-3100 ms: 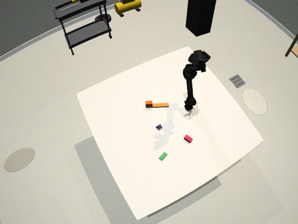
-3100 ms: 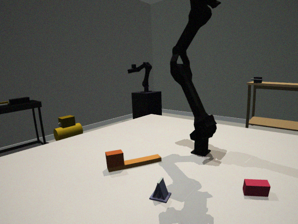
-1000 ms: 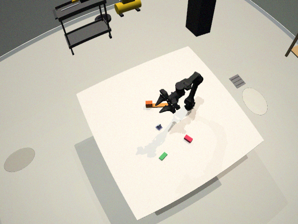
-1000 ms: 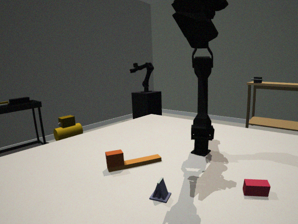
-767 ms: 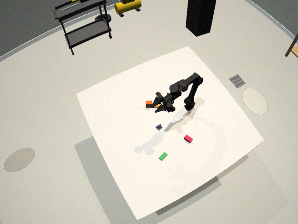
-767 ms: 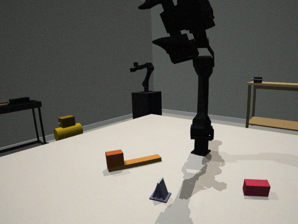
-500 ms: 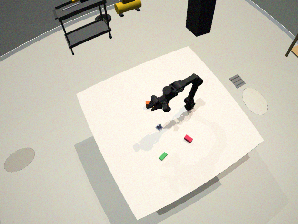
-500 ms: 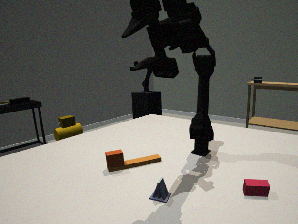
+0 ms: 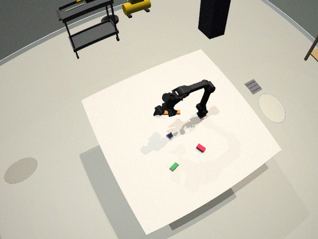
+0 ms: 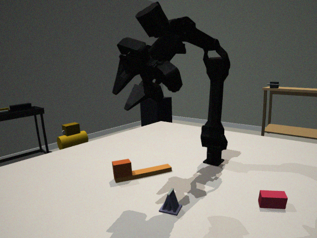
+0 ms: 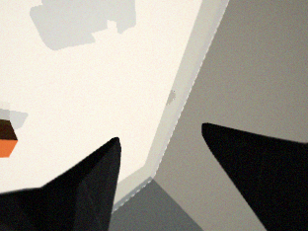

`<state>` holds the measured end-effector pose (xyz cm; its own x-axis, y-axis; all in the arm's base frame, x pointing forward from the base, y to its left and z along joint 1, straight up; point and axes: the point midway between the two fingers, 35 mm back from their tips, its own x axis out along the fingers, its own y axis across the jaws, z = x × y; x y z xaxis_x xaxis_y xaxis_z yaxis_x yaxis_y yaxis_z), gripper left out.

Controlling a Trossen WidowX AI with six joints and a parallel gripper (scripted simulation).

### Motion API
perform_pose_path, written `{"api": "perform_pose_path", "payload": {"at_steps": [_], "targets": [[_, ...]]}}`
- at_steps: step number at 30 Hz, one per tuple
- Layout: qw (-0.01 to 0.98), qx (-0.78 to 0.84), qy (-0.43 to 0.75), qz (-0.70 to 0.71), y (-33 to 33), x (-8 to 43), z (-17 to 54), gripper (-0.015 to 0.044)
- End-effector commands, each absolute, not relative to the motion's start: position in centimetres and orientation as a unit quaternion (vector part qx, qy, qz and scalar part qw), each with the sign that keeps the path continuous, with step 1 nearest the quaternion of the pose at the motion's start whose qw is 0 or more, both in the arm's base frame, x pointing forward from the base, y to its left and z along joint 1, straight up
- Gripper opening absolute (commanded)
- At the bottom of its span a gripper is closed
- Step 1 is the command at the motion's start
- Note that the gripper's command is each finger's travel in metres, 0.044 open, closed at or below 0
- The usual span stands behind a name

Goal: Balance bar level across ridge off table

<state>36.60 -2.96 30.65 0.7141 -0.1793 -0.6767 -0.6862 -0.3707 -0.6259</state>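
Exterior view: the gripper [image 10: 126,94] hangs high above the orange bar [image 10: 142,170], fingers [image 10: 120,80] spread and empty. The bar lies flat on the worktop [image 10: 76,204], at eleven o'clock from the ridge [image 10: 170,202]. Reaching step; next, descend and grasp near the heavy block end.

Grey-walled workshop around a white table

The walls [image 10: 64,51] were dark grey and the floor [image 9: 38,115] pale, with two round marks and a small vent. Beyond the jaws' side of the white table [image 9: 205,180] stood a black cart [image 9: 88,25], a yellow tank [image 9: 135,7] and a dark pedestal [image 9: 213,18]; a wooden shelf [image 10: 289,110] stood well off to the right of them.
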Motion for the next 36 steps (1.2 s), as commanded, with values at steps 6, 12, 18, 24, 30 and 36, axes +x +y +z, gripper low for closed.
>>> {"api": "perform_pose_path", "payload": {"at_steps": [6, 12, 18, 24, 30, 36], "targets": [[0.401, -0.783, 0.312, 0.36, -6.9, 34.5, 25.9, 0.0315], [0.346, -0.776, 0.315, 0.423, -8.9, 32.9, 23.6, 0.0315], [0.295, -0.763, 0.306, 0.486, -10.8, 31.0, 21.6, 0.0315], [0.252, -0.745, 0.285, 0.549, -12.3, 29.0, 19.7, 0.0315], [0.219, -0.721, 0.251, 0.607, -13.5, 26.7, 18.2, 0.0315], [0.194, -0.696, 0.207, 0.659, -14.5, 24.4, 16.8, 0.0315]]}}
